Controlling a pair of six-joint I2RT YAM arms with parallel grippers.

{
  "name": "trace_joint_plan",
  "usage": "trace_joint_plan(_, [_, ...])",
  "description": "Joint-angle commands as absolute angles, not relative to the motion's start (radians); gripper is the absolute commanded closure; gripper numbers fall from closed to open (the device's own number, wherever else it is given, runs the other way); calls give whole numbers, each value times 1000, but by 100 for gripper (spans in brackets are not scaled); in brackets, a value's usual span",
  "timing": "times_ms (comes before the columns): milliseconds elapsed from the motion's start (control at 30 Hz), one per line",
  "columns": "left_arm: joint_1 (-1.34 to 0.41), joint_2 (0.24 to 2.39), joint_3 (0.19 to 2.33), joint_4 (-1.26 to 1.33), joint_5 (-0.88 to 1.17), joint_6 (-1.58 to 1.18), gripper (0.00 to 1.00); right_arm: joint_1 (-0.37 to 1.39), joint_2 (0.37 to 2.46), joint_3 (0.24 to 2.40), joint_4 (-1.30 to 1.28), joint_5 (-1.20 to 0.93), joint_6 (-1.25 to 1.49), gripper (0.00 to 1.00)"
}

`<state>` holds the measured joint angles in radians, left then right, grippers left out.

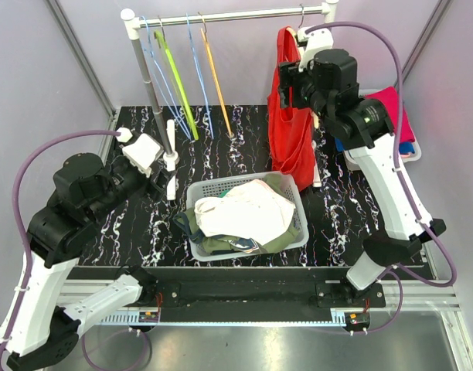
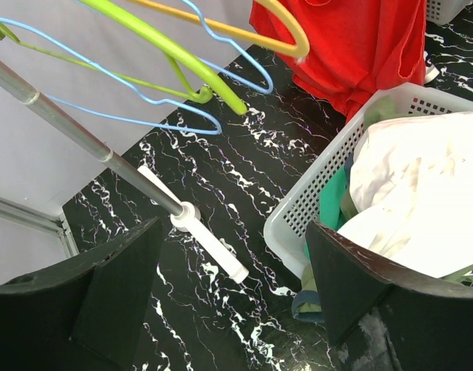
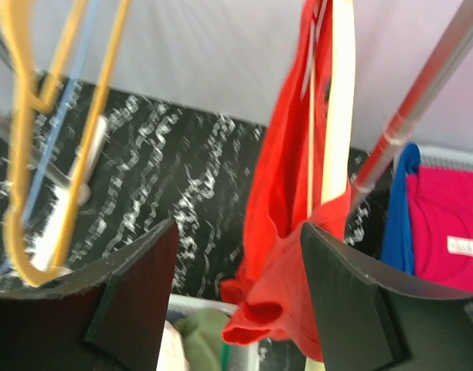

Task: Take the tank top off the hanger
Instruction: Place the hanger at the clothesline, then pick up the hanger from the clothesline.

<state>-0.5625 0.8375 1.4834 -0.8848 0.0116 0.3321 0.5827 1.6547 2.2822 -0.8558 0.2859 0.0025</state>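
Observation:
A red tank top (image 1: 290, 131) hangs on a cream hanger (image 3: 338, 116) from the right end of the clothes rail (image 1: 236, 15). It also shows in the right wrist view (image 3: 287, 255) and in the left wrist view (image 2: 352, 42). My right gripper (image 1: 292, 81) is open, high up beside the top's shoulder straps; the cloth lies between its jaws by the right one, and no pinch shows. My left gripper (image 1: 161, 182) is open and empty, high over the table by the rack's left post (image 2: 82, 135).
A white basket (image 1: 298, 202) of folded clothes stands mid-table. Blue, green and orange empty hangers (image 1: 182, 77) hang on the rail's left part. A bin with pink and blue clothes (image 1: 395, 116) sits at the far right. The rack's white foot (image 2: 202, 232) lies below my left gripper.

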Motion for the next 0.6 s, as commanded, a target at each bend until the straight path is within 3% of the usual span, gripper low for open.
trace_joint_plan(0, [-558,833,1483,-838,20,327,19,554,1595,2179,-776,348,-35,26])
trace_joint_plan(233, [-558,834,1479,-839,28,325,19,534,1520,2051,-700,332,-46,15])
trace_joint_plan(567, [-557,833,1471,-841,34,322,20,523,1439,2008,-598,255,-64,19])
